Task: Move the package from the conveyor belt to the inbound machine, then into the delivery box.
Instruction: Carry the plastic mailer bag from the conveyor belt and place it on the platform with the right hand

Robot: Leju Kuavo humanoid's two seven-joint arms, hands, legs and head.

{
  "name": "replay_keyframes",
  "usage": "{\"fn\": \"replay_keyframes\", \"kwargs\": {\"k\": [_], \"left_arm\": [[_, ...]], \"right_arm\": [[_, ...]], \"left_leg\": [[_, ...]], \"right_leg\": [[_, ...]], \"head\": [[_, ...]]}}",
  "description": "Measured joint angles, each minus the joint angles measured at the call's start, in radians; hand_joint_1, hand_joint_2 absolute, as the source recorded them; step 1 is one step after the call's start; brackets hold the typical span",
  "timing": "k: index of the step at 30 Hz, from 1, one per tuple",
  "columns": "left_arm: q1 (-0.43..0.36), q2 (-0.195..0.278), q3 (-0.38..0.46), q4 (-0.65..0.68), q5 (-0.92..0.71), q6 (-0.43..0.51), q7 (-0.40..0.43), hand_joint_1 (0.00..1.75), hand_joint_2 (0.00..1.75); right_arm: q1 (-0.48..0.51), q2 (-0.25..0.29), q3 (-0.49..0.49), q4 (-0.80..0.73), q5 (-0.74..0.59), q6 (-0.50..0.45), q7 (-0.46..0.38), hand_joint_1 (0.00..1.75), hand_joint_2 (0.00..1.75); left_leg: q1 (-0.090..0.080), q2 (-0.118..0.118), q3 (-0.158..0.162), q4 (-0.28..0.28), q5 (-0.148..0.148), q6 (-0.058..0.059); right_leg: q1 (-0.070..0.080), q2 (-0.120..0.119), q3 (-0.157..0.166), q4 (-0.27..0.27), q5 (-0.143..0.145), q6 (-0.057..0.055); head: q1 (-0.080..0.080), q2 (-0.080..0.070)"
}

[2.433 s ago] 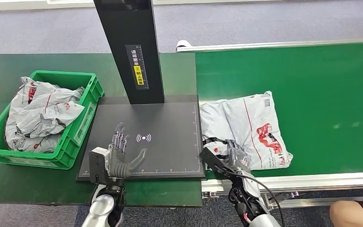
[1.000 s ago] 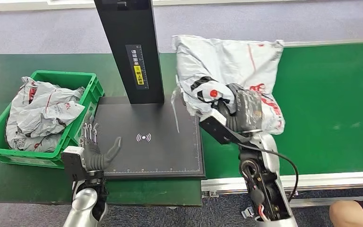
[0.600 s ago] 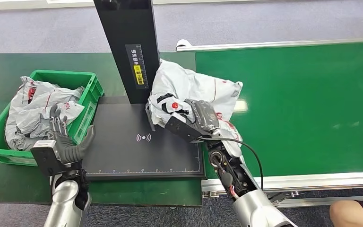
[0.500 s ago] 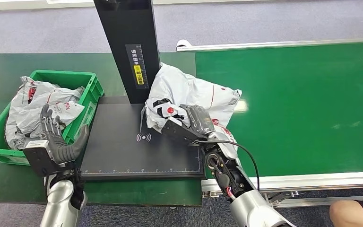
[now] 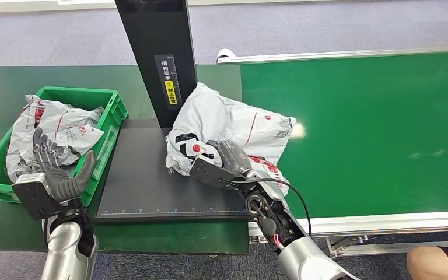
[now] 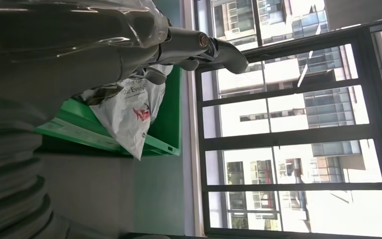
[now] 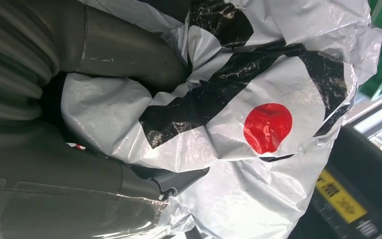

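Right hand (image 5: 228,162) grips package (image 5: 227,122) (crumpled) over inbound machine (image 5: 146,181).

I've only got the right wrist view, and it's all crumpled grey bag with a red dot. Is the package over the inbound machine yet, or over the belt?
Observer: Both. In the head view the package is partly over the inbound machine's black plate, and its other end is over the conveyor belt.
Operator: Where's the left hand?
Observer: The left hand is raised at the near side of the green delivery box, fingers apart, holding nothing.
Operator: Is that box empty?
Observer: No, there are grey bags in it.
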Motion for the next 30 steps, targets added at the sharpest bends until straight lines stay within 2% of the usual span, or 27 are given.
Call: {"fn": "replay_keyframes", "kwargs": {"k": [6, 7, 10, 11, 30], "left_arm": [[-0.013, 0.0, 0.001, 0.007, 0.0, -0.007, 0.0, 0.0, 1.75], [-0.017, 0.0, 0.001, 0.009, 0.0, -0.008, 0.001, 0.0, 1.75], [-0.026, 0.0, 0.001, 0.018, 0.0, -0.009, 0.001, 0.0, 1.75], [-0.029, 0.0, 0.001, 0.021, 0.0, -0.009, 0.001, 0.0, 1.75], [-0.052, -0.005, 0.002, 0.058, -0.003, -0.01, 0.001, 0.0, 1.75]], "right_arm": [[0.002, 0.01, 0.032, -0.003, -0.017, 0.027, -0.002, 1.75, 1.75], [0.004, 0.011, 0.038, -0.004, -0.022, 0.034, -0.002, 1.67, 1.75], [0.01, 0.016, 0.056, -0.005, -0.039, 0.047, -0.002, 0.36, 1.75], [0.012, 0.018, 0.06, -0.005, -0.044, 0.051, -0.002, 0.0, 1.75], [0.014, 0.021, 0.078, -0.004, -0.093, 0.078, -0.001, 0.0, 1.75]], "left_leg": [[0.0, 0.0, 0.0, 0.0, 0.0, 0.0], [0.0, 0.0, 0.0, 0.0, 0.0, 0.0], [0.0, 0.0, 0.0, 0.0, 0.0, 0.0], [0.0, 0.0, 0.0, 0.0, 0.0, 0.0], [0.0, 0.0, 0.0, 0.0, 0.0, 0.0]], "right_leg": [[0.0, 0.0, 0.0, 0.0, 0.0, 0.0], [0.0, 0.0, 0.0, 0.0, 0.0, 0.0], [0.0, 0.0, 0.0, 0.0, 0.0, 0.0], [0.0, 0.0, 0.0, 0.0, 0.0, 0.0], [0.0, 0.0, 0.0, 0.0, 0.0, 0.0]], "head": [[0.0, 0.0], [0.0, 0.0], [0.0, 0.0], [0.0, 0.0], [0.0, 0.0]]}}
